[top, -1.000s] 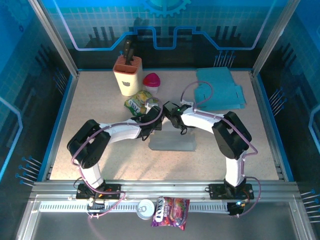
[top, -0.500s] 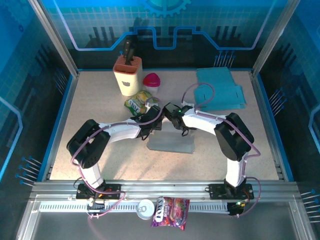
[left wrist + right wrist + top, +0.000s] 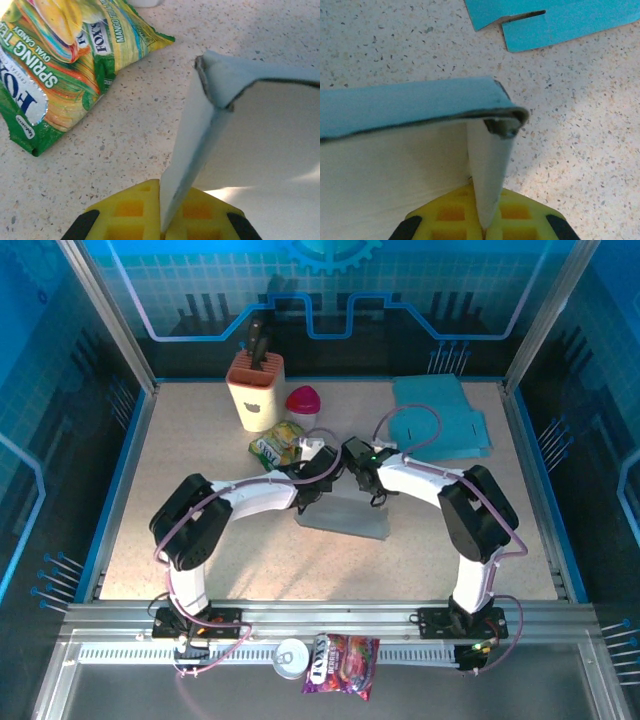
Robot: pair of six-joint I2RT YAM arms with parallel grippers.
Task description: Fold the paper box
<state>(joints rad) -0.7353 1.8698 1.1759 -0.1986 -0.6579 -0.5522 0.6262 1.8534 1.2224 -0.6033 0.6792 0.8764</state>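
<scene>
We look down past the right claw (image 3: 482,227), whose yellow pads (image 3: 450,214) sit at the bottom edge, pressed together on a thin pale flap (image 3: 487,170) of the box (image 3: 410,107). The flap rises from between the pads to a rounded, folded corner just right of centre. From that corner a blue panel runs off to the left edge, tilted slightly downward, and below it we see the box's pale inner face filling the lower left. Around it lies the speckled tabletop (image 3: 570,125). At the top right, well apart from the box, flat blue sheets (image 3: 560,22) lie on the tabletop, a slit cut between two of their edges.
</scene>
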